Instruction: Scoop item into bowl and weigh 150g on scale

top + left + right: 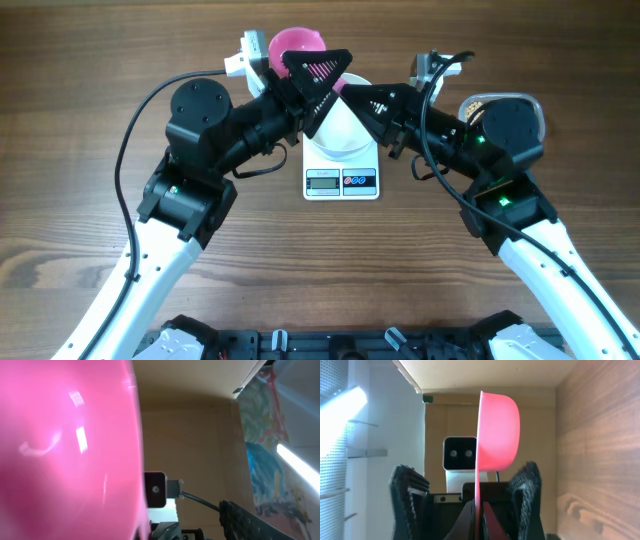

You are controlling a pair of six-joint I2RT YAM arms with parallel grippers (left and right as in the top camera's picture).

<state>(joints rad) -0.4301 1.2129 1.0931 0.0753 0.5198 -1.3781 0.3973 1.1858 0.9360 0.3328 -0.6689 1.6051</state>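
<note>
We note the white bowl (340, 135) sitting on the scale (341, 182), mid-table on dark wood grain (100, 200). Above it, the right gripper (479, 515) pinches the handle of the pink scoop (497, 430). The left gripper (318, 72) stands wide, its fingers flanking the scoop. A beige wall is behind.

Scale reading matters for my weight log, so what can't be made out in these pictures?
- Scale display, overhead: digits too small.
- Bowl contents, overhead: left claw and right claw cover most of it.
- Scoop contents: edge-on in right wrist, a pink blur in left wrist.
- Left claw open or shut: unclear in every view.
</note>
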